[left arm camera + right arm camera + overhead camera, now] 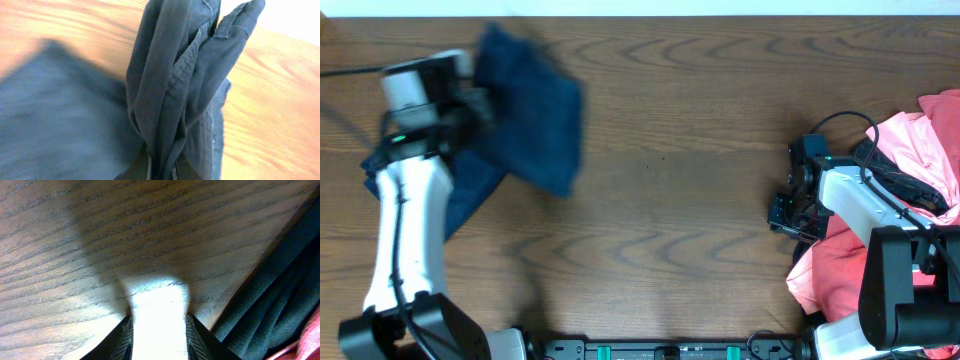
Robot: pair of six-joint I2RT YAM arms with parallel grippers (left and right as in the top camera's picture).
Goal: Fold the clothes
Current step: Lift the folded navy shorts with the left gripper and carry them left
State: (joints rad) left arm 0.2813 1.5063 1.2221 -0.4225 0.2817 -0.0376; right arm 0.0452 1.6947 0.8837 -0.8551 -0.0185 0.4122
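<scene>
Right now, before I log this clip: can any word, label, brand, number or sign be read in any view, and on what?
No text can be read in any view.
The dark blue garment shows seams only, with no tag in sight.
The pink garment has no visible print.
The wooden table shows only grain.

The dark blue cloth (535,115) by the far left corner of the bench (680,150) is blurry, and the left arm (410,230) covers part of it. The left end effector (161,169) is almost all hidden in the cloth's folds. The pink clothes (935,135) at the right edge of the bench are cut off, and the right arm (860,205) lies over them. Only the tips of the right end effector (160,330) show, with white glare (159,300) between them. A dark thing (280,300) beside them is cut off; I cannot tell what it is.
</scene>
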